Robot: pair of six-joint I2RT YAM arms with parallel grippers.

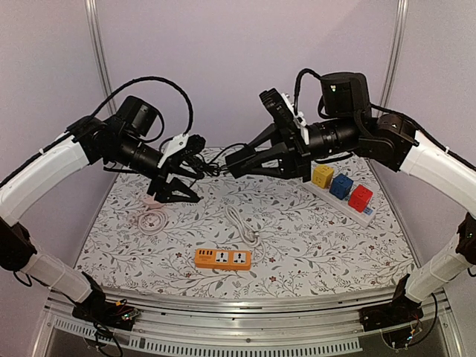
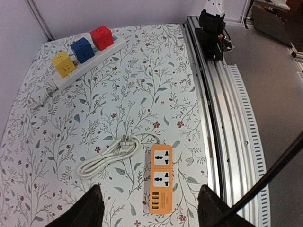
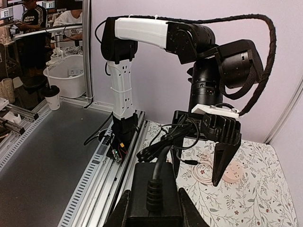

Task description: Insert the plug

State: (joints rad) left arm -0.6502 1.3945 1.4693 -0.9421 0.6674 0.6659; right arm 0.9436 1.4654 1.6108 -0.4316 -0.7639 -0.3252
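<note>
Black plug [image 3: 154, 194] is pinched aloft by the right gripper [image 1: 236, 162] — well apart from the orange power strip [image 1: 223, 258]; the left gripper [image 1: 177, 190] is closing, empty. Entry could be skewed by drag from the cord [image 3: 158, 161].

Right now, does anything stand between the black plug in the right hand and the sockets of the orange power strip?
Nothing visible does. The right hand holds the black plug in the air, and the orange power strip has both sockets bare. The white cable lies flat beside the strip, not over it.
</note>
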